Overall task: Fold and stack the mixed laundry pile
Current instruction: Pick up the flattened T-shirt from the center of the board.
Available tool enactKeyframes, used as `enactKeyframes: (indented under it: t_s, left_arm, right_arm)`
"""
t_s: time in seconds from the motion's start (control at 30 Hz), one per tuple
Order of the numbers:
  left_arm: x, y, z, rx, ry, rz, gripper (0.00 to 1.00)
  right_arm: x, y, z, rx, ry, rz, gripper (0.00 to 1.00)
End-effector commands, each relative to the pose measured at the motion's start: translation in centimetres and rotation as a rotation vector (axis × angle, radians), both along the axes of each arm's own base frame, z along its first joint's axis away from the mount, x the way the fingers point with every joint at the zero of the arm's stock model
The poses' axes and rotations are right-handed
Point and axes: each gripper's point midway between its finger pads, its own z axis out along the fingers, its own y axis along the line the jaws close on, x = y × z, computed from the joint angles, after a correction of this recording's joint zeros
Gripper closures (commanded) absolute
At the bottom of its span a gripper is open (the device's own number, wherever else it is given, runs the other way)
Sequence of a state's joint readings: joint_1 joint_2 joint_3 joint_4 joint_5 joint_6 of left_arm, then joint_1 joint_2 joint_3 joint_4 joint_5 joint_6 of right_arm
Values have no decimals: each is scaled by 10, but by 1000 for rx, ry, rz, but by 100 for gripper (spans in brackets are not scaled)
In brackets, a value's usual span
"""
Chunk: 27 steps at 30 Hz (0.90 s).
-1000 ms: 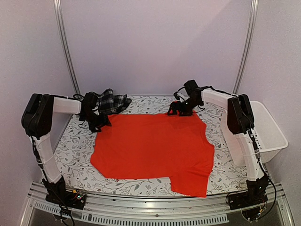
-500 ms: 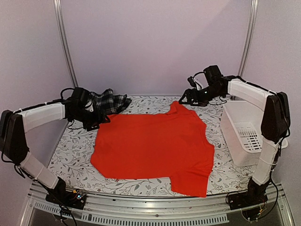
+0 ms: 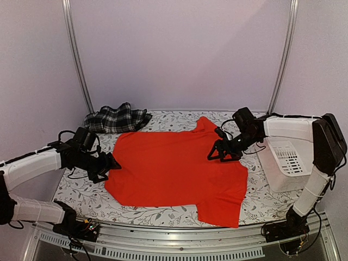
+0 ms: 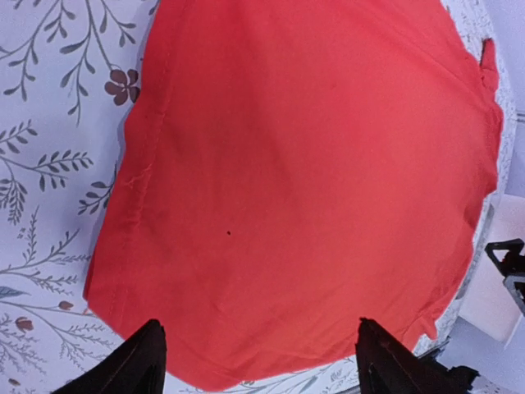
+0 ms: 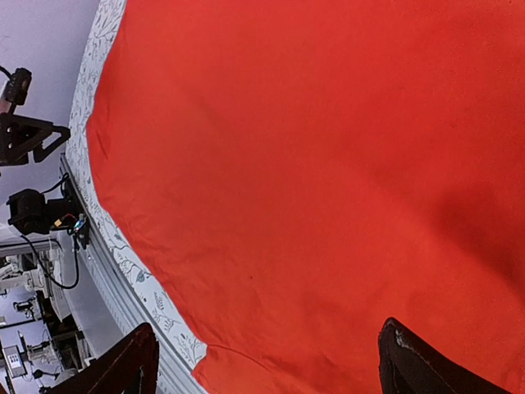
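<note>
The red shirt lies spread flat on the middle of the table, front or back up I cannot tell. Its long axis runs between the left and right edges. One flap points to the far edge and another reaches the near edge, both on the right-hand side. A stitched hem shows along the side facing the left edge. The collar is not visible.

The plaid garment sits crumpled in the far left corner, just beside the shirt's far left corner. Contact between the two cannot be determined.

My left gripper hangs at the shirt's left side. Its jaws are spread wide, with only flat red cloth showing between them and nothing grasped. My right gripper is over the shirt's right part, jaws likewise spread and released.

The floral cover shows around the shirt on all sides. A white basket stands at the right edge, just beyond my right arm and near the shirt's right side.
</note>
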<state>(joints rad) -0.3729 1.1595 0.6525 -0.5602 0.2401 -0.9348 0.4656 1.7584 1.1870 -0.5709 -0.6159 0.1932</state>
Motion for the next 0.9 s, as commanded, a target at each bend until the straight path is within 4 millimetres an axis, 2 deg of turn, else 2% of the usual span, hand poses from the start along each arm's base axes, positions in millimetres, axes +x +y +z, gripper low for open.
enactKeyframes:
  t_s: [0.0,0.07,0.2,0.27,0.4,0.5,0.6,0.7,0.73,0.8,0.83,0.87]
  left_arm:
    - [-32,10,-6,-81,93,178,21]
    - [-45,14,-19,-99,132,222,21]
    - [-61,15,-45,-122,206,270,24]
    - [-62,16,-50,-122,217,282,25]
    - [-48,13,-48,-125,188,281,28]
    - [-25,1,-35,-133,129,232,34]
    - [13,-25,-8,-160,25,126,37]
    - [53,-62,19,-162,-53,-2,40]
    - [65,-75,20,-131,-49,-44,40]
    - [87,-108,37,-120,-90,-144,39]
    - [98,-128,52,-127,-128,-200,38]
    - [105,-140,57,-121,-145,-238,37]
  right_arm:
    - [-30,3,33,77,-18,8,8]
    - [-36,-2,37,68,-28,3,9]
    - [-31,2,45,80,-50,20,9]
    - [-27,6,44,91,-41,28,9]
    - [-24,9,39,93,-34,31,9]
    - [-23,9,37,91,-32,35,9]
    - [-23,8,35,81,-33,36,9]
    - [-22,6,35,78,-36,35,8]
    - [-22,6,35,78,-37,35,8]
    - [-20,3,34,73,-40,29,8]
    - [-19,2,34,73,-42,26,8]
    - [-18,0,34,70,-42,22,8]
